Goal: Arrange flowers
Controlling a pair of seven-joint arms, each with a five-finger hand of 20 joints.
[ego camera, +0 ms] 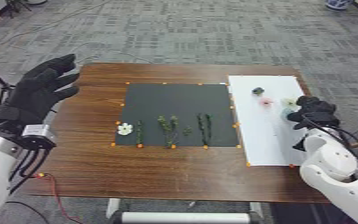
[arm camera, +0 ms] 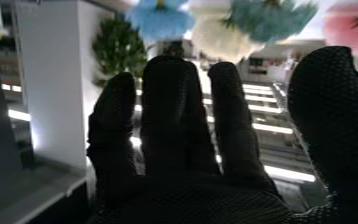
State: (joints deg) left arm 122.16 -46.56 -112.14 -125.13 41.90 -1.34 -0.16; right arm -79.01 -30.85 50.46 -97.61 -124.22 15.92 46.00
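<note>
Picking the next bloom looks to be the step in hand: the right robot hand point(ego camera: 316, 111) is at the outer edge of the white board point(ego camera: 266, 142), its fingers nearly straight and spread, with nothing held. The next move likely calls for closing gently on one bloom and carrying it to the stems on the black mat point(ego camera: 158, 97). Four blooms lie on the board: blue point(ego camera: 258, 91), pink point(ego camera: 266, 102), cream point(ego camera: 289, 103) and teal point(ego camera: 292, 115). One white bloom point(ego camera: 125, 129) lies on the mat, beside green sprigs point(ego camera: 206, 131) too bunched to count surely. The left robot hand point(ego camera: 38, 90) is open and empty beside the tabletop point(ego camera: 184, 170).
</note>
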